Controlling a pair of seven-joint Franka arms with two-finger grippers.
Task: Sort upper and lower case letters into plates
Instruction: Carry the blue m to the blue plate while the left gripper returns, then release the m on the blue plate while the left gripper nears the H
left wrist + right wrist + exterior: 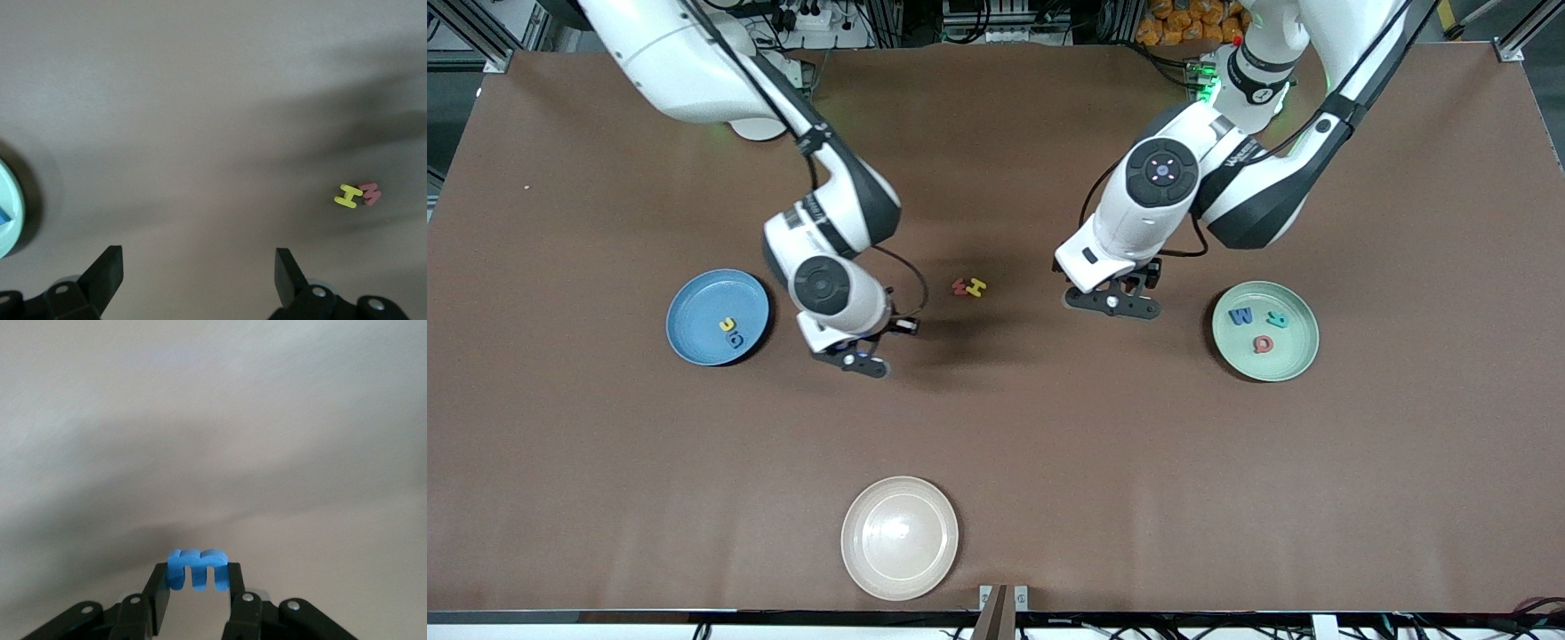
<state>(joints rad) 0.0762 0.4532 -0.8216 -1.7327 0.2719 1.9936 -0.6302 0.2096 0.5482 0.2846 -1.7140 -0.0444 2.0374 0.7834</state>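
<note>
- Right gripper [198, 587]: fingers closed narrowly on a blue lowercase "m" [197, 569], pinched by its two sides. It hangs over bare brown table [1049, 462], just beside the blue plate [685, 333] toward the table's middle.
- Blue plate holds a yellow letter [728, 324] and a blue letter [735, 339], touching or nearly so; which letters they are is hard to read from the front view.
- Left gripper [199, 273]: fingers spread wide, nothing between them. It hangs over bare table between the loose pair of letters and the mint green plate [1303, 356].
- Loose pair on the table: a yellow "H" [348, 196] and a red letter [371, 193], touching each other. They lie between the two grippers, closer to the robots' bases than the right one.
- Mint green plate, toward the left arm's end from the left gripper, holds a blue "W" [1240, 316], a teal letter [1278, 320] and a red letter [1263, 343], lying close together but apart.
- Cream-white plate [867, 569] sits near the table edge closest to the front camera, well apart from both grippers.
</note>
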